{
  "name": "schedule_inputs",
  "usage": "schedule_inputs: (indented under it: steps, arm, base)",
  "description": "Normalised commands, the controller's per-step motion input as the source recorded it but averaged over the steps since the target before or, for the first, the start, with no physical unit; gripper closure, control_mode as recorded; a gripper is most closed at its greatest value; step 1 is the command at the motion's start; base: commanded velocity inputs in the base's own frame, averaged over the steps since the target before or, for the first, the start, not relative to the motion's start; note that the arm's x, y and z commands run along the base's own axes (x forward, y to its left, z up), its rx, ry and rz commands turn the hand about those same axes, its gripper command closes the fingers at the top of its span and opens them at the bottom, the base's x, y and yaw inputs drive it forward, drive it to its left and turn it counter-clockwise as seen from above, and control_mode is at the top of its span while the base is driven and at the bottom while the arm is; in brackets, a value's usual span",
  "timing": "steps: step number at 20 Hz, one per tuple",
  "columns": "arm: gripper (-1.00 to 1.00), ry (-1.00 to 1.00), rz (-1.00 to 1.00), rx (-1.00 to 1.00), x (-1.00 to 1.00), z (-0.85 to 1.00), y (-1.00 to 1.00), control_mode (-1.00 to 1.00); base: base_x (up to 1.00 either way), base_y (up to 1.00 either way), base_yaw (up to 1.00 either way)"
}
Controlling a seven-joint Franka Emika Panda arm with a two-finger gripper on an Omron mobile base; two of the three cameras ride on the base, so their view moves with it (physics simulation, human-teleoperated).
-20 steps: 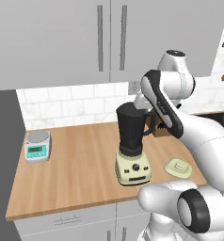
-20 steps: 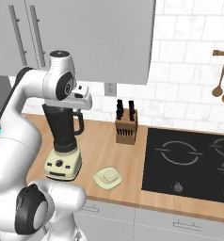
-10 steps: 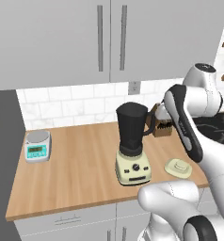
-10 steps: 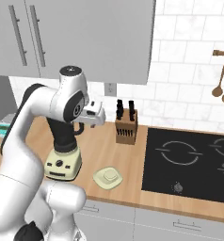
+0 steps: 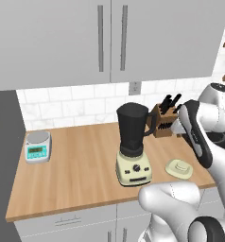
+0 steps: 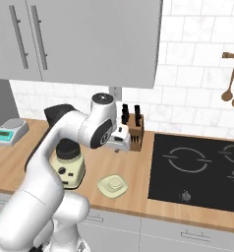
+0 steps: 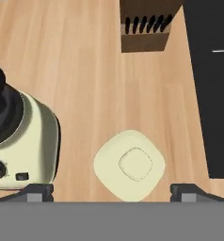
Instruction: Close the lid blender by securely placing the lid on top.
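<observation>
Movement of the white arm has carried the hand (image 6: 120,144) away from the tall dark-jarred blender on its cream base (image 5: 133,144) and rightward, so that it now hangs above the pale cream-yellow round lid with its raised centre knob (image 7: 130,164), which lies flat on the wooden table (image 5: 76,165) just beside the blender, between it and the black hob (image 6: 197,170). A second ago the hand sat by the jar. Its fingers stand wide apart, empty; descent looks next.
</observation>
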Motion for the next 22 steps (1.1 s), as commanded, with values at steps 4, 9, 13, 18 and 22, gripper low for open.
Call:
schedule_inputs:
  steps: [4, 9, 13, 18, 22]
  arm:
    - [-1.00, 0.06, 0.06, 0.00, 0.18, -0.67, -0.28, -1.00]
    - [-1.00, 0.00, 0.09, 0.00, 0.04, -0.56, -0.23, -1.00]
    - [-1.00, 0.01, 0.06, 0.00, 0.08, -0.49, -0.20, -1.00]
    - [-1.00, 0.02, 0.02, 0.00, 0.09, -0.26, -0.02, -1.00]
    - [-1.00, 0.05, 0.11, -0.01, 0.02, -0.27, 0.00, -1.00]
  base:
    - [0.00, 0.00, 0.00]
    - [0.00, 0.00, 0.00]
    - [0.00, 0.00, 0.00]
    - [0.00, 0.00, 0.00]
    - [0.00, 0.00, 0.00]
